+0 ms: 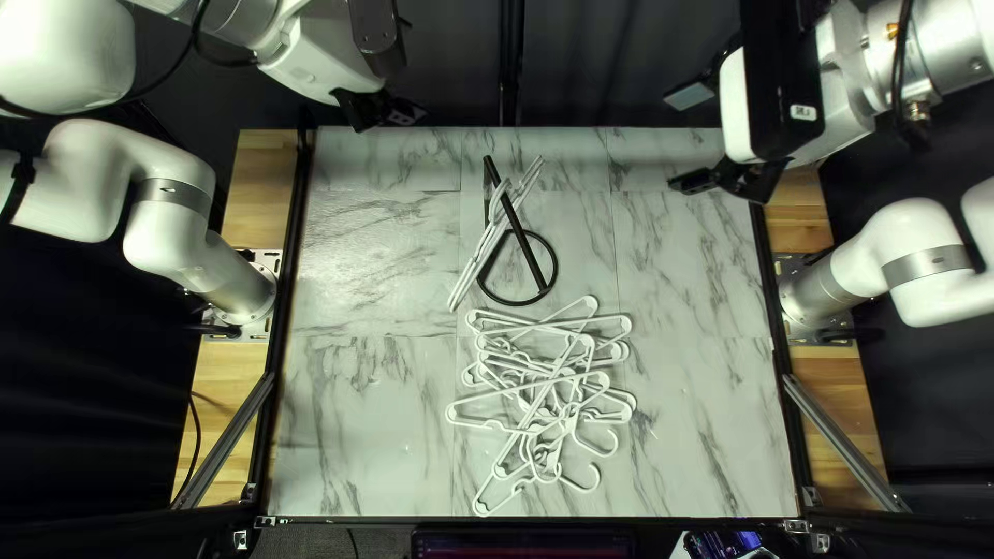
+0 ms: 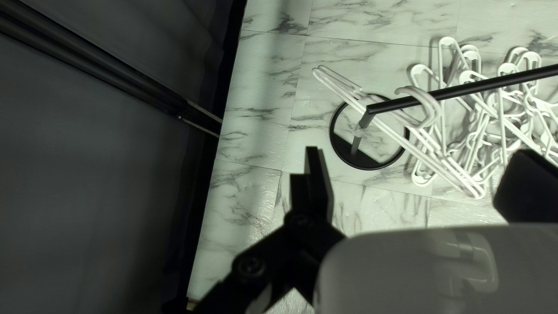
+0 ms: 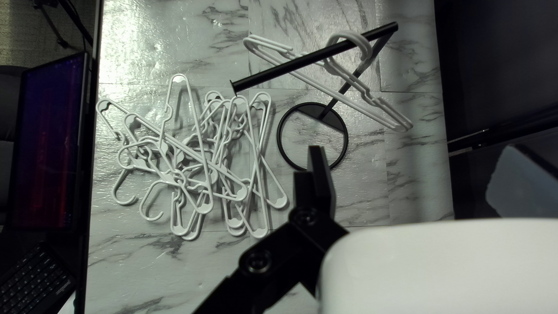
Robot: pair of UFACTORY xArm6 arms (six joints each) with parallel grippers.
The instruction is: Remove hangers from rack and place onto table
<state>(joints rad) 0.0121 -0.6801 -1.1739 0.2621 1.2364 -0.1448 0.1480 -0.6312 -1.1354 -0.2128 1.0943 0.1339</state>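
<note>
Hangers [image 2: 433, 161] hooked over rack [image 2: 465, 89], its bar bearing them; left gripper [image 2: 418, 152], right gripper [image 3: 414, 150] spread, empty, probably for approach clearance.

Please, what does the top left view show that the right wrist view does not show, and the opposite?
Only the top left view: the left arm's base and right arm's base, at the table's sides.
Only the right wrist view: a black keyboard.
Both: the black rack, the white hangers on it and the heap of hangers on the table.
</note>
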